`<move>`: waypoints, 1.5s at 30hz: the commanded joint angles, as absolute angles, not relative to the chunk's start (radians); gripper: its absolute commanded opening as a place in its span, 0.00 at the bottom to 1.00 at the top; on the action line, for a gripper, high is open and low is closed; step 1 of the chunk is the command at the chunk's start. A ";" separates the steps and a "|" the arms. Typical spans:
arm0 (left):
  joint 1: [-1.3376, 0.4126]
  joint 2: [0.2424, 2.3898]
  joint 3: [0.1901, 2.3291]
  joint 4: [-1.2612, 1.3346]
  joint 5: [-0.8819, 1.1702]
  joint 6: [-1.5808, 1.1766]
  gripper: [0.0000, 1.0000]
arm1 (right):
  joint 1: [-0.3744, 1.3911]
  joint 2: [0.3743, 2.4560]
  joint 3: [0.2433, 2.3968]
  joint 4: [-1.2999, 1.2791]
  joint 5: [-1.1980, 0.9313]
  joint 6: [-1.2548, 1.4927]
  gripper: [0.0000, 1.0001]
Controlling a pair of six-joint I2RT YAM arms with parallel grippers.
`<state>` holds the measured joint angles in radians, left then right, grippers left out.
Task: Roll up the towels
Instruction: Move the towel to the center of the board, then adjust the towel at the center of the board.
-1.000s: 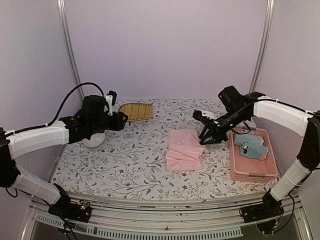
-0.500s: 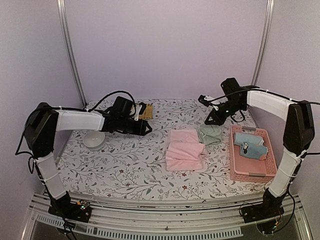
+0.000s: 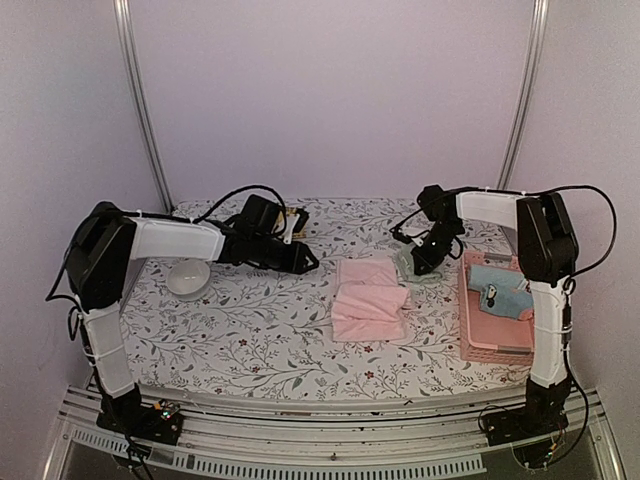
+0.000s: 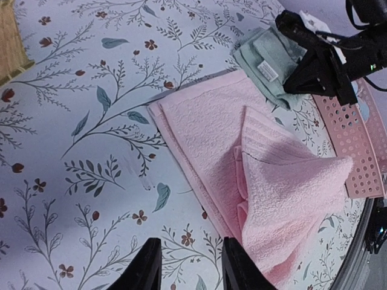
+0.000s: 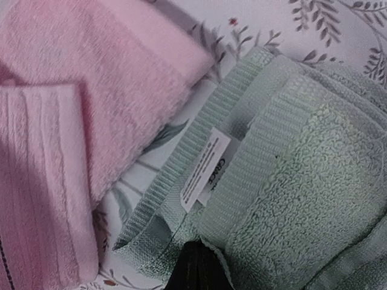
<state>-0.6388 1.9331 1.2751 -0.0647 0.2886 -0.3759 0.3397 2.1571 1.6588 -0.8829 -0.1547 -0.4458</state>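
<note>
Green towel (image 5: 290,199) against the right jaws

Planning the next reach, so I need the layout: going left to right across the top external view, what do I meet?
White bowl → left gripper → pink towel → green towel → pink basket with the blue towel in it.

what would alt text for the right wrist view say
A folded green towel with a white label fills the right side, the closed fingers at its bottom edge. A pink towel lies left on the flowered tablecloth.
</note>
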 commanded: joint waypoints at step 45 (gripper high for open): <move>-0.683 2.537 1.870 -0.129 0.210 -0.333 0.00 | 0.567 1.891 1.457 -0.848 -0.357 -0.516 0.22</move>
